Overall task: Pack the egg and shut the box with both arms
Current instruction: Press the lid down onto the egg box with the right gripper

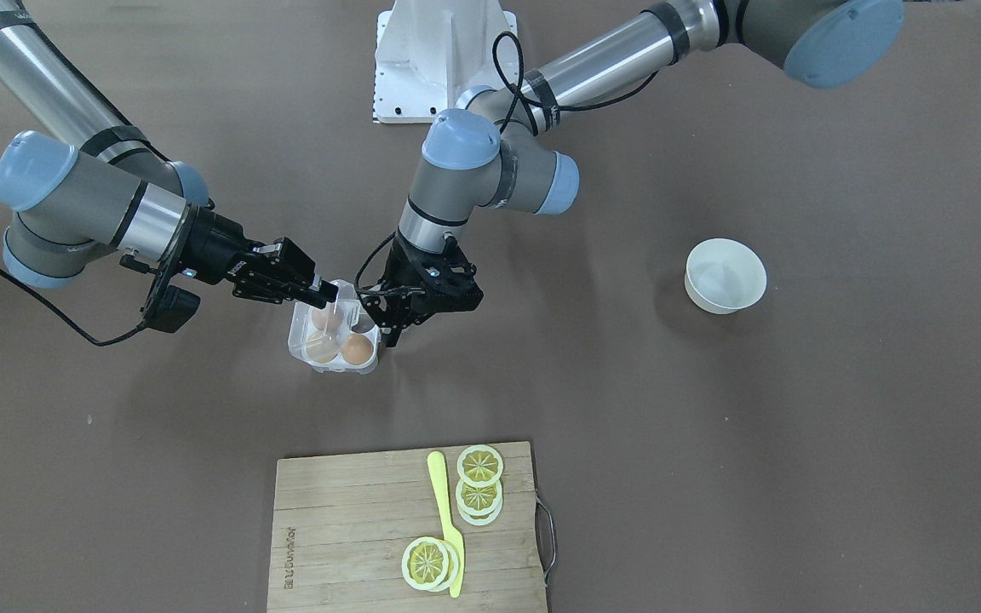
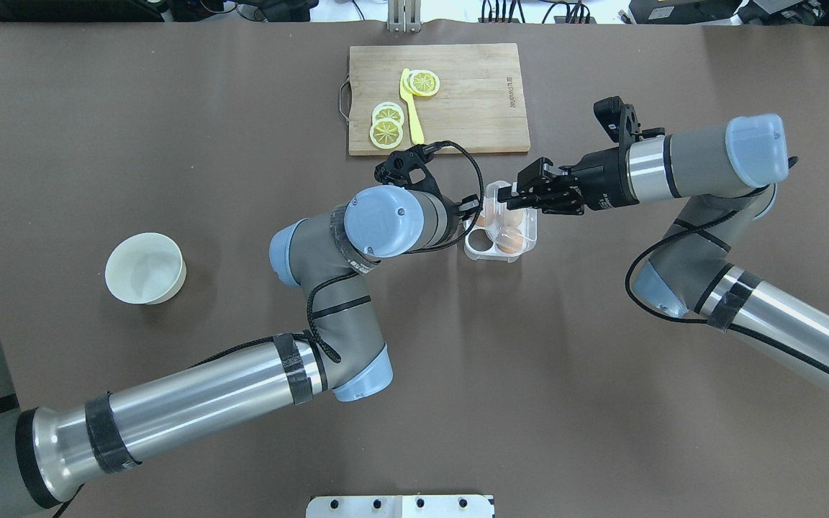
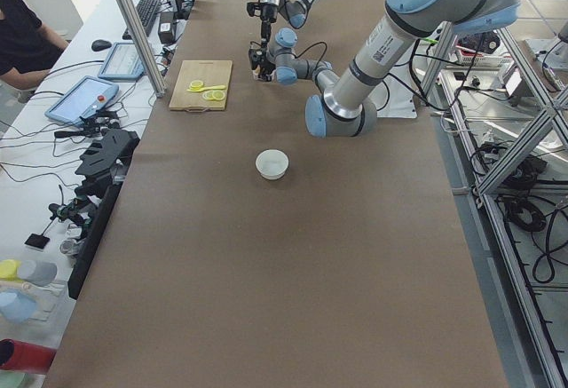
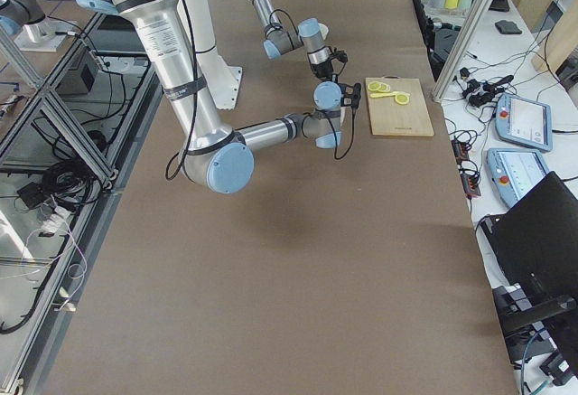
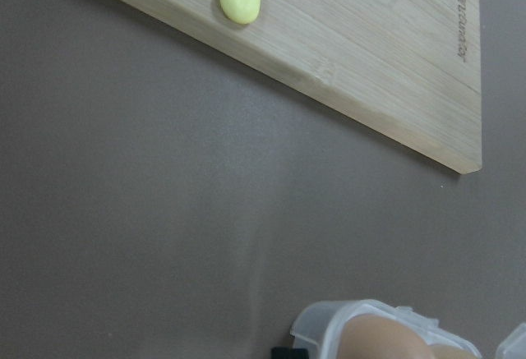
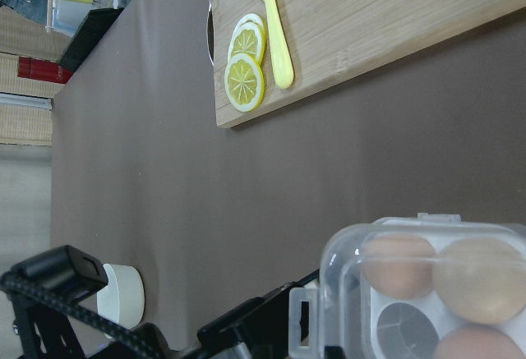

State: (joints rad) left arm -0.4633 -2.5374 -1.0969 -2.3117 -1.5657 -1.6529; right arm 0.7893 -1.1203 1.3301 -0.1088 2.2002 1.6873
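The clear egg box (image 1: 299,336) sits mid-table and holds three eggs; one cell (image 2: 479,243) is bare. An orange-brown egg (image 1: 357,349) lies in a front cell. The box also shows in the overhead view (image 2: 529,248) and the right wrist view (image 6: 341,252). Its clear lid (image 2: 492,189) leans over the cells, latch tab (image 6: 302,330) free. My right gripper (image 1: 326,295) is partly open, tips resting on the lid's top edge. My left gripper (image 1: 384,328) points down beside the box, fingers shut and holding nothing.
An empty white bowl (image 1: 725,274) stands off to my left. A wooden cutting board (image 1: 346,511) with lemon slices (image 1: 479,466) and a yellow knife (image 1: 444,511) lies beyond the box, close to it.
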